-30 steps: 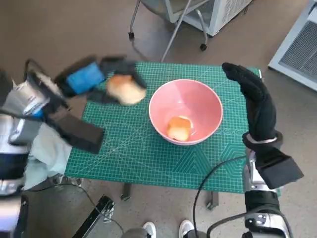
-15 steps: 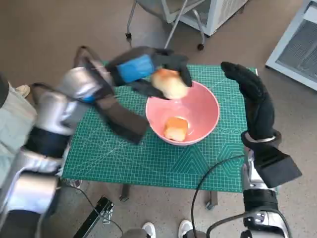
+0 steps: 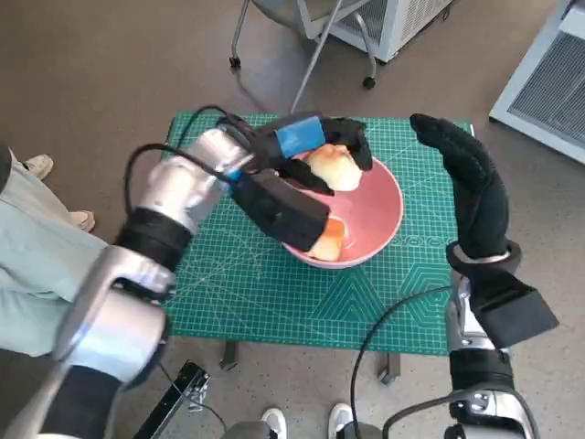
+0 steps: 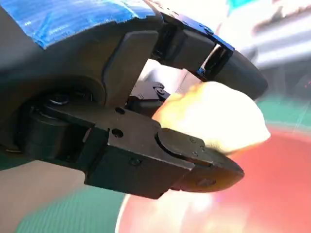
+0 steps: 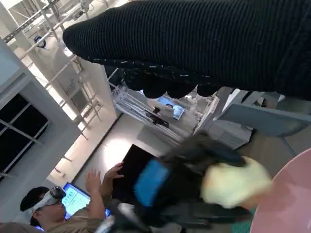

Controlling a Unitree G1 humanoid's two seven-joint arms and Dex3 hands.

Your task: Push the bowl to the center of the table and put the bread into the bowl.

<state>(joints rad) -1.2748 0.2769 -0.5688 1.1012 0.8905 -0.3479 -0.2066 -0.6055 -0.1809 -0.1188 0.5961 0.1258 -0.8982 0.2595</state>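
Pink bowl sitting near the middle of the green mat, one bread roll lying inside it. Left hand gripping a second bread roll, fingers clamped round it, holding it over the bowl's far rim. Right hand standing upright just beside the bowl's right side, fingers extended and holding nothing. A person showing in the right wrist view

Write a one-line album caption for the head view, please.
Left hand holds a bread roll over the pink bowl, where another roll already lies.
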